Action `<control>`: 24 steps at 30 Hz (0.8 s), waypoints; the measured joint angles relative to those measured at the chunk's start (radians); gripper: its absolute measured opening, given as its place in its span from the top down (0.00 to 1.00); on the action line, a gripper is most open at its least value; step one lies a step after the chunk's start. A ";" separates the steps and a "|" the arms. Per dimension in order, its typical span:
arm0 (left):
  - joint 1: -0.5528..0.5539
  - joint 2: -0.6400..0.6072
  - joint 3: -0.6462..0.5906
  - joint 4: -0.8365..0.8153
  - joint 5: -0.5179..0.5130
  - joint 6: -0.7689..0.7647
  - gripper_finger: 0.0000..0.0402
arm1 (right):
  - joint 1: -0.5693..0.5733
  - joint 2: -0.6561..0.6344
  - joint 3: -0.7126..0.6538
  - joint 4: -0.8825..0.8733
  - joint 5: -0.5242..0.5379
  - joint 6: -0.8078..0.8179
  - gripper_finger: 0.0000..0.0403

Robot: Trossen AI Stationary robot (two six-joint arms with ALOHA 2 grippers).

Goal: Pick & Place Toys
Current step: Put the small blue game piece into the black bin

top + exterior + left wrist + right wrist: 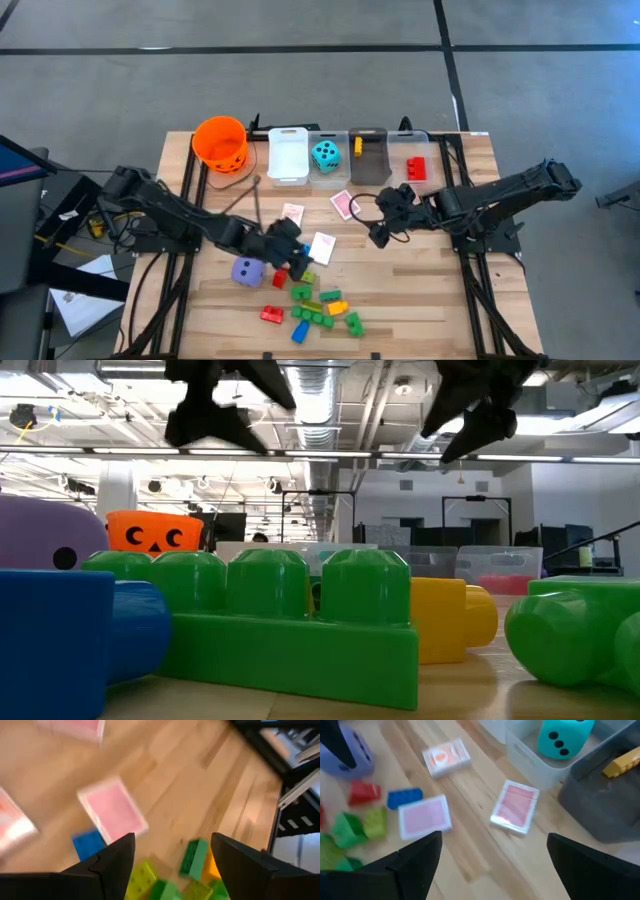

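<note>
In the high view, the left gripper (297, 262) hangs open and empty at lower centre, directly above the brick pile (318, 308). A pink-backed card (322, 247) lies just to its upper right, long axis diagonal. The right gripper (384, 226), also open, hovers nearer another card (345, 204).

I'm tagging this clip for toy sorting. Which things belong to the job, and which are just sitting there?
Job: purple die, teal die, brick pile, red brick, playing cards.

Not toys: orange bucket, white bin, cables left of the table.
</note>
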 joint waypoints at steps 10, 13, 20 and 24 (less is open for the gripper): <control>0.036 0.166 0.000 -0.013 0.278 -0.291 0.18 | 0.007 -0.004 0.001 -0.105 -0.076 -0.229 0.12; 0.063 0.188 0.000 -0.014 0.347 -0.324 0.12 | 0.007 -0.004 0.001 -0.112 -0.079 -0.294 0.12; 0.126 0.183 0.000 -0.033 0.451 -0.362 0.09 | 0.007 -0.004 0.001 -0.118 -0.095 -0.371 0.12; 0.146 0.168 0.000 -0.063 0.451 -0.361 0.09 | 0.006 -0.003 0.001 -0.114 -0.098 -0.362 0.12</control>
